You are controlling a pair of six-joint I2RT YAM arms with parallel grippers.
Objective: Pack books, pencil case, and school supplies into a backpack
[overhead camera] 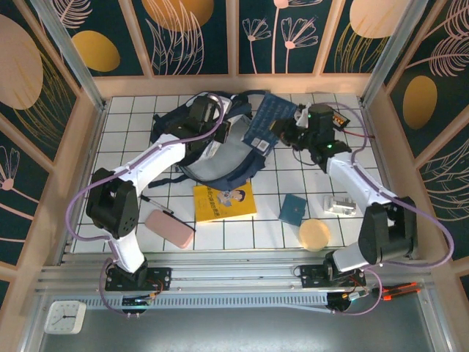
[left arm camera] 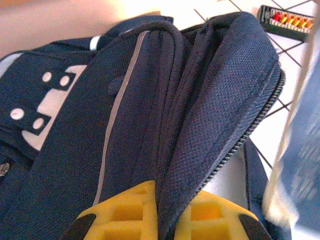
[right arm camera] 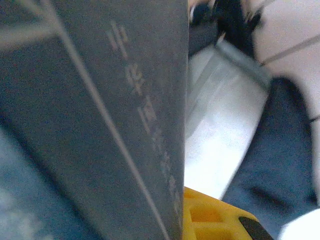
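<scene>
Blurred and edge-cropped up close, the thin dark navy book with pale print hides one finger of my right gripper.

A lab test cell: framed patterned walls, gridded tabletop.

Backpack is matt navy cloth, a coarse, grainy weave along the toothed zip, and the left gripper shows dull moulded yellow plastic. Navy book has a matt paper cover. The white table tiles look smooth, and so does the pink pencil case at seven o'clock.
</scene>
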